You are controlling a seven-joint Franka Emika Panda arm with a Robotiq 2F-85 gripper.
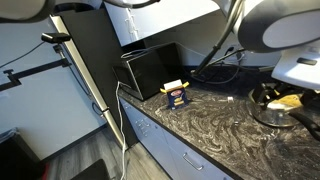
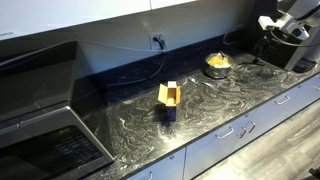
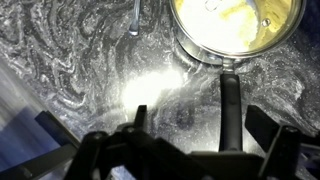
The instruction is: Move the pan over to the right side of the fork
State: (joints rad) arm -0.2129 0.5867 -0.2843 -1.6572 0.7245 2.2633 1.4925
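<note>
The pan [image 3: 235, 22] is a round shiny steel saucepan, yellow inside, at the top of the wrist view. Its dark straight handle [image 3: 230, 105] points toward me. My gripper [image 3: 200, 118] is open above the counter, and the handle lies between its fingers, nearer the right one, not clamped. A fork [image 3: 135, 15] lies left of the pan in the wrist view. The pan also shows in both exterior views [image 1: 272, 110] [image 2: 217, 65]. The arm [image 1: 290, 30] reaches over it.
A small blue-and-yellow box [image 1: 177, 93] [image 2: 168, 100] stands mid-counter on the dark marbled countertop [image 2: 215, 105]. A black microwave [image 1: 150, 68] [image 2: 40, 110] sits at one end. Cables run along the wall behind, near an outlet [image 2: 158, 42].
</note>
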